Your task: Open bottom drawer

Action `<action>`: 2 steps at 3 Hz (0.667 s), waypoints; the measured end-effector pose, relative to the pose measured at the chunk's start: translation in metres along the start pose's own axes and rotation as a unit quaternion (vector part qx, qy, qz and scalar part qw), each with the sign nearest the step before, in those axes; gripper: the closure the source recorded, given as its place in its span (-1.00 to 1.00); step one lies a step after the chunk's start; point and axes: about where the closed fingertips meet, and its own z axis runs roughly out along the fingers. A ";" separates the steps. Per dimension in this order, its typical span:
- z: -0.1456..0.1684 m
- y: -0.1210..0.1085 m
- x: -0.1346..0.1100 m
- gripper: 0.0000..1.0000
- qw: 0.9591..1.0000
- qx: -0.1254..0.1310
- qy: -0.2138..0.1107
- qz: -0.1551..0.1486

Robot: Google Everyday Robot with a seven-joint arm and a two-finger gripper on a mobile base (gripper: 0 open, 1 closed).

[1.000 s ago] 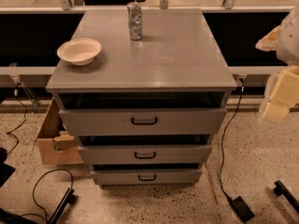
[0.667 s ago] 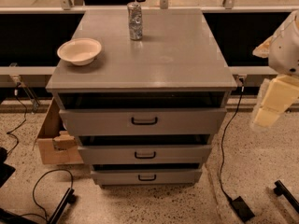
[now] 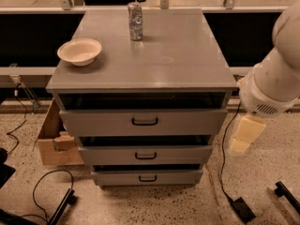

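Observation:
The grey cabinet [image 3: 187, 60] has three drawers stacked at its front. The bottom drawer [image 3: 117, 177] is the lowest and narrowest front, with a small black loop handle [image 3: 147, 177]. Its front sits just behind the line of the middle drawer [image 3: 112, 154], close to the floor. My gripper [image 3: 243, 136] is cream-coloured and hangs below the white arm [image 3: 276, 74], to the right of the cabinet, at about the height of the middle drawer. It is apart from the cabinet and touches nothing.
A cream bowl [image 3: 79, 51] and a silver can [image 3: 135, 20] stand on the cabinet top. An open cardboard box [image 3: 51, 139] sits on the floor at the left. Black cables [image 3: 47, 191] and a power brick [image 3: 243, 209] lie on the speckled floor.
My arm and gripper have moved left and down, closer to the right side of the cabinet. The drawers have not moved.

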 end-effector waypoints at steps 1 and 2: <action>0.061 0.009 0.002 -1.00 1.000 0.001 0.005 0.001; 0.119 0.021 0.002 -1.00 1.000 -0.012 0.001 0.014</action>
